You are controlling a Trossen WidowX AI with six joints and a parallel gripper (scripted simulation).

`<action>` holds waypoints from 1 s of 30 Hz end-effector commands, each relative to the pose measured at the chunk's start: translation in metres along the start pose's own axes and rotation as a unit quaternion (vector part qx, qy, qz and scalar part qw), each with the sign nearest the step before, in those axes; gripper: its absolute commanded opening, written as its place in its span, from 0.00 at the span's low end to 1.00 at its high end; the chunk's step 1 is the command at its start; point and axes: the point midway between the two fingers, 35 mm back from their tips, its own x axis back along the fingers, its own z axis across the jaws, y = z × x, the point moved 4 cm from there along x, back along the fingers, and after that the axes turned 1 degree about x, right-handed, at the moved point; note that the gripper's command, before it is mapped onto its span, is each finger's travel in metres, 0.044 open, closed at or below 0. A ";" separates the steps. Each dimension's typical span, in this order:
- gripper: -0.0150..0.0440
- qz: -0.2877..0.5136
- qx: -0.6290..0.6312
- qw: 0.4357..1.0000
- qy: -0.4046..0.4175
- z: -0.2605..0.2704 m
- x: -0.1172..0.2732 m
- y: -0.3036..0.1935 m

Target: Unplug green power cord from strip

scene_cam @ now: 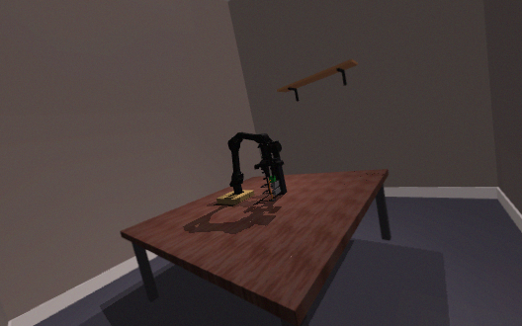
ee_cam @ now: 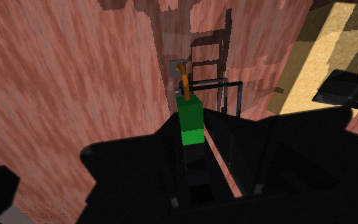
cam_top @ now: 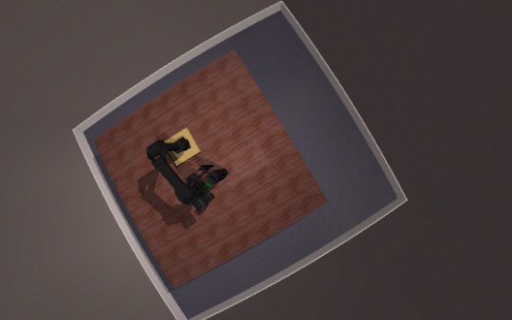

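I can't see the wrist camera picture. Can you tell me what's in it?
The black gripper is shut on a green plug, seen from close above a reddish wooden table. An orange cord runs from the plug to a small gray piece, and a tan base plate shows at the upper right.

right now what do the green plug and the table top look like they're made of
The green plug, clamped in the gripper, looks like matte plastic: a flat, uniformly coloured block with no grain or shine. The table top looks like reddish-brown wood with a dull finish, judging by its streaky grain.
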 end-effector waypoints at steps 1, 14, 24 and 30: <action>0.25 -0.001 0.000 1.000 0.002 0.001 0.000 0.005; 0.25 -0.003 0.000 1.000 0.002 0.002 0.000 0.026; 0.25 -0.004 -0.001 1.000 0.001 0.000 0.001 0.042; 0.25 -0.005 -0.001 1.000 0.001 -0.002 0.001 0.051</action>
